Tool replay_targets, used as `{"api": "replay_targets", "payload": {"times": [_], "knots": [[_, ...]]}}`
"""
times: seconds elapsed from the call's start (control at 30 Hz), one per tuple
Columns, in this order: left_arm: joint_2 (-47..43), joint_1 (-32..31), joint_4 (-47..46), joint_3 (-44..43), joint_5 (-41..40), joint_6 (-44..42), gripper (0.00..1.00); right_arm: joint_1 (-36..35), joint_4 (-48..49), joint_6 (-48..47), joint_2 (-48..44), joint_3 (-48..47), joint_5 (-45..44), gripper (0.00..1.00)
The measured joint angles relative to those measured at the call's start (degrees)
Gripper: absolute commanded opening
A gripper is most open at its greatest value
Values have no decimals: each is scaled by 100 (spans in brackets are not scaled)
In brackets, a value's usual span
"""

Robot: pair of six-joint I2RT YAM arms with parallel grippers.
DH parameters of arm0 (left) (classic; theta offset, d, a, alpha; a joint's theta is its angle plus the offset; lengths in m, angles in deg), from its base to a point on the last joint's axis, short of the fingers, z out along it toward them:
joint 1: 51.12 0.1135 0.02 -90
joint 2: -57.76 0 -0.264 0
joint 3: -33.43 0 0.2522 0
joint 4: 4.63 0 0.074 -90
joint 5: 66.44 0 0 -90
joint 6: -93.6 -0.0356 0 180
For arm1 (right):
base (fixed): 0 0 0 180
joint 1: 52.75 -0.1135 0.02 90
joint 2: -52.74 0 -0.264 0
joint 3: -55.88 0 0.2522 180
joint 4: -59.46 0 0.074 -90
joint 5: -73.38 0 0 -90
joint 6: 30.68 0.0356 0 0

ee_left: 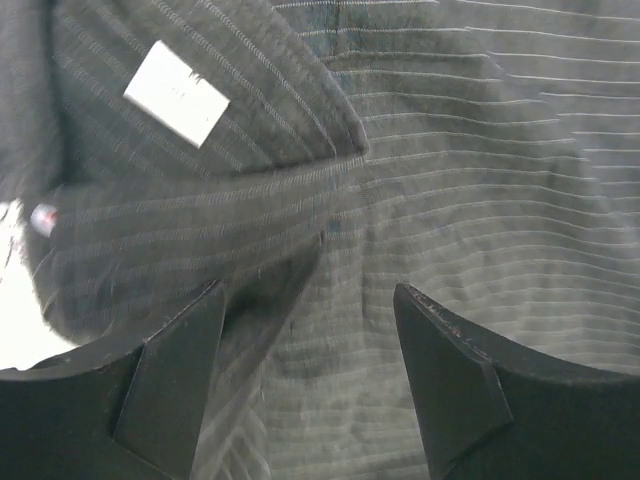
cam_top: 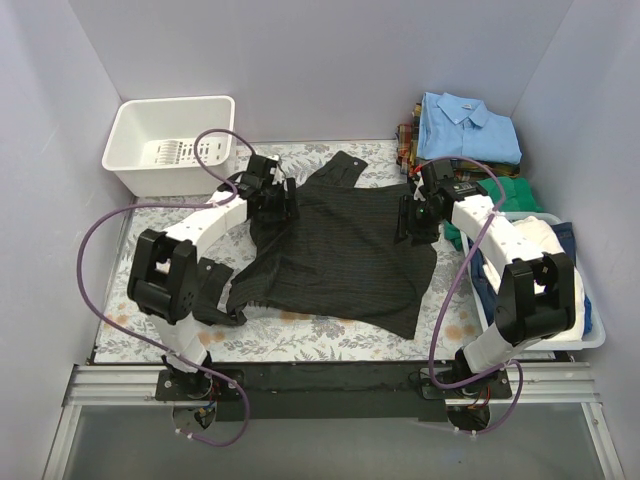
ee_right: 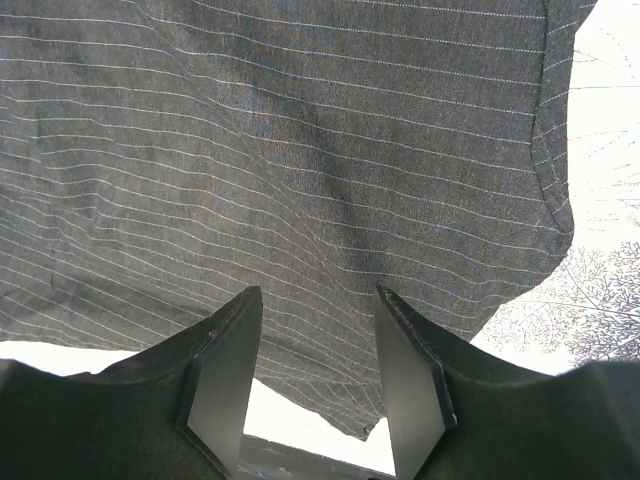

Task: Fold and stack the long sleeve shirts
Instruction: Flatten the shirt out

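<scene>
**Clerk:** Setting and surface?

**Keeper:** White walls [cam_top: 330, 60] on three sides. One table under a floral cloth [cam_top: 300, 335], pale with grey-brown leaves.

**Clerk:** Main item?

**Keeper:** One black pinstriped shirt [cam_top: 340, 250], charcoal with fine pale stripes. It lies spread and creased at mid-table, not folded. A sleeve [cam_top: 345, 165] points to the back wall, and another trails toward the near left. The left wrist view shows a white label [ee_left: 175, 92] sewn on the dark cloth [ee_left: 480, 150].

**Clerk:** Pincers?

**Keeper:** The left gripper [cam_top: 272, 200] hangs over the shirt's left side. Its jaws are apart [ee_left: 308, 290] and released, with a raised fold just beside one finger. The right gripper [cam_top: 418, 222] is at the shirt's right edge. Its jaws are also parted [ee_right: 318, 290] and clamp nothing. Striped cloth [ee_right: 300, 150] and a strip of bare table show between them.

**Clerk:** Other stock?

**Keeper:** One light blue shirt [cam_top: 468, 125], folded, far right, on top of a plaid shirt [cam_top: 407, 140]. One green garment [cam_top: 505, 190] near them. One white basket [cam_top: 170, 145], far left. One clear bin [cam_top: 590, 335] at the right edge, holding white and blue cloth.
</scene>
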Motion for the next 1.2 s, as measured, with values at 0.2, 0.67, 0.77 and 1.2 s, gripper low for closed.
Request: {"api": "replay_targets", "payload": {"times": [0.2, 0.67, 0.77, 1.2], "knots": [[822, -81, -48, -577, -127, -256, 68, -7, 83, 39, 0, 37, -31, 56], [1226, -234, 127, -643, -1091, -588, 0, -7, 170, 87, 0, 103, -111, 55], [1224, -236, 175, -520, -1189, -614, 0, -7, 173, 109, 0, 103, -111, 54], [-446, -236, 619, 85, -1967, -319, 0, -55, 236, 92, 68, 103, -68, 54]]}}
